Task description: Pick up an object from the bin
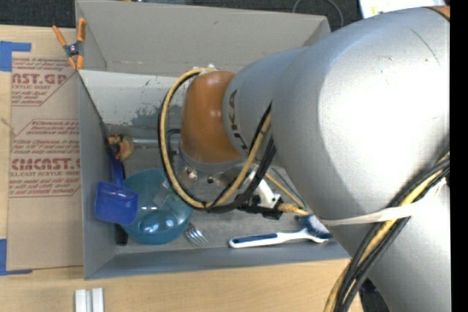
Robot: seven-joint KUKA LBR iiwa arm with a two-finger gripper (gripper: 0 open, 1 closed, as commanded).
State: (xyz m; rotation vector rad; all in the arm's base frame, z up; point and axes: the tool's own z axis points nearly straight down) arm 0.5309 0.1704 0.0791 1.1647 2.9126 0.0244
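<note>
My gripper [202, 174] hangs low in the middle of the bin, under the arm's orange wrist cover and ringed by cables. Just to its lower left lies a translucent light-blue bowl [156, 214], which the gripper's body partly overlaps from above. A dark blue scoop [115, 199] lies against the bowl's left side, by the bin's left wall. A metal fork [194, 234] shows its tines just below the bowl. A white toothbrush with a blue head [276, 237] lies along the bin's front wall, to the gripper's lower right.
A small brown and orange thing [118, 147] sits at the left wall above the scoop. A white piece with a yellow tip [268, 198] lies right of the gripper. The big grey arm covers the bin's right half.
</note>
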